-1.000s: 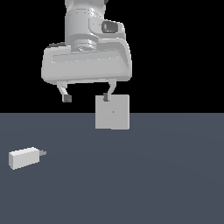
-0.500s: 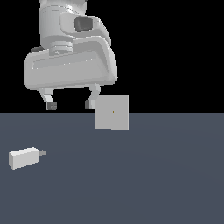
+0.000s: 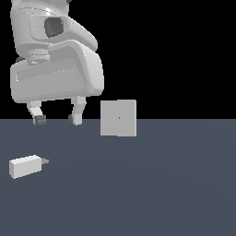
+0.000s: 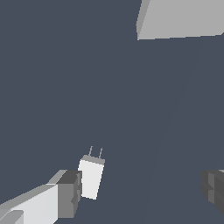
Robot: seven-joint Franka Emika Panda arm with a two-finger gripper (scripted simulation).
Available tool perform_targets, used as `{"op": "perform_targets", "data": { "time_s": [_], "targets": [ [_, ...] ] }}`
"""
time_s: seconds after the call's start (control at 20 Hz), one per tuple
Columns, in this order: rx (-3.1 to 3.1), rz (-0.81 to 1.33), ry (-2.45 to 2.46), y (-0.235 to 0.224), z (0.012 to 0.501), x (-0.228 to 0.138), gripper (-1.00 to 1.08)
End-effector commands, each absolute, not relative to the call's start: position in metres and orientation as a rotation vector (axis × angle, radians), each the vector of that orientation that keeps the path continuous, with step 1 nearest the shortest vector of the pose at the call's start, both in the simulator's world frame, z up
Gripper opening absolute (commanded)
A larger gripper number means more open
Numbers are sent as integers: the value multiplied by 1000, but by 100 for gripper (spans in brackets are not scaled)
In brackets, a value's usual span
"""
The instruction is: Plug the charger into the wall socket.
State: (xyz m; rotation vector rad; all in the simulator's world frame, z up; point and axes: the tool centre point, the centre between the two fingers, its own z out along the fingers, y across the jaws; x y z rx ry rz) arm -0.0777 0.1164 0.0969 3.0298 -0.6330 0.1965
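Observation:
The charger (image 3: 26, 166) is a small off-white block with a short grey prong, lying on the dark floor at the exterior view's left. It also shows in the wrist view (image 4: 91, 177), prongs pointing toward the plate. The wall socket (image 3: 118, 118) is a flat light-grey upright square plate with a tiny dot at its centre; its edge shows in the wrist view (image 4: 179, 19). My gripper (image 3: 56, 120) hangs open and empty above the floor, left of the socket and above and right of the charger. One fingertip (image 4: 69, 193) is close beside the charger in the wrist view.
The dark grey floor (image 3: 161, 193) spreads under everything. The background behind is black.
The arm has moved toward the exterior view's left and come lower and closer, from in front of the socket toward the charger. The jaws stay open. The charger and socket have not moved.

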Motion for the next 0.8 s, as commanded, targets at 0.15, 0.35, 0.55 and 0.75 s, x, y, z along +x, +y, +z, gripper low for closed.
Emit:
{"op": "perform_targets", "data": {
  "time_s": [0.15,0.35,0.55,0.75],
  "targets": [
    [2996,242,-730,132,88,-81,100],
    [2968,273,-798,143,81,-83,100],
    [2942,302,-858,153,74,-83,100],
    [2919,324,-907,160,69,-83,100]
  ]
}}
